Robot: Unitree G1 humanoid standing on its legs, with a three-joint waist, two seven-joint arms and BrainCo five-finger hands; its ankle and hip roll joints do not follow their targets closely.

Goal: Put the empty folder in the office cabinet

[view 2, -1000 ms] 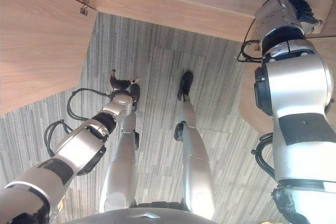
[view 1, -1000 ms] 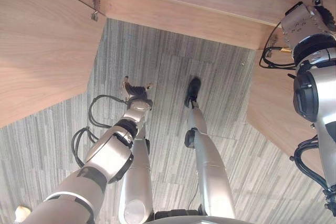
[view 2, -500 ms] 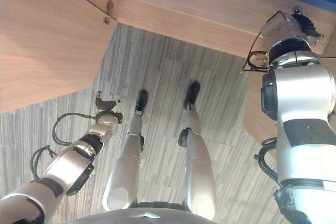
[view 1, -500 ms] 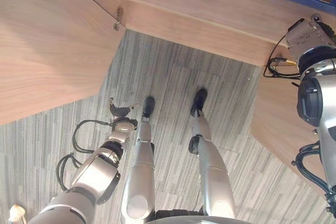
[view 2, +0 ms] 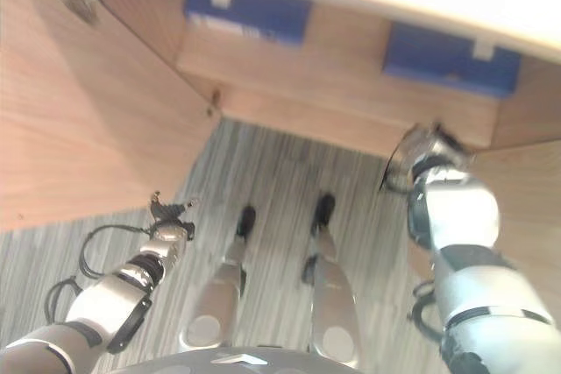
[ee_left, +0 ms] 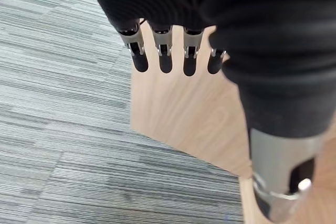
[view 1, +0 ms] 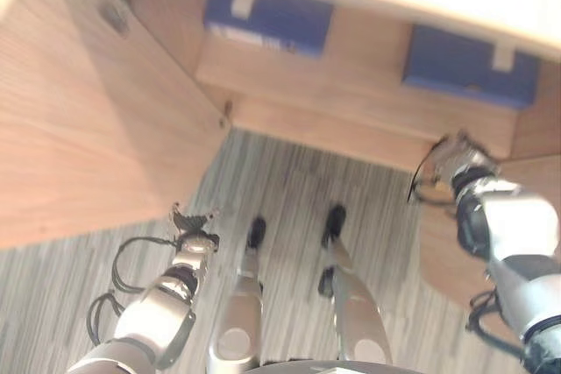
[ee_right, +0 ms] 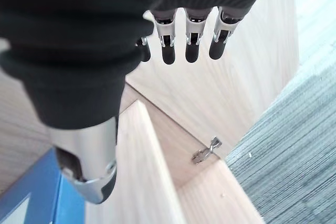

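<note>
The cabinet (view 1: 351,102) stands open, both doors swung out. Two blue folders lie on its shelf: one (view 1: 267,17) at the shelf's left end, the other (view 1: 469,63) at its right end. The left hand (ee_left: 168,59) hangs low outside the left door (view 1: 79,129), fingers straight and empty. The right hand (ee_right: 181,43) is by the right door (view 2: 526,190), fingers also straight, holding nothing. A folder looks light, flat, fairly stiff; best pinched at the spine edge
</note>
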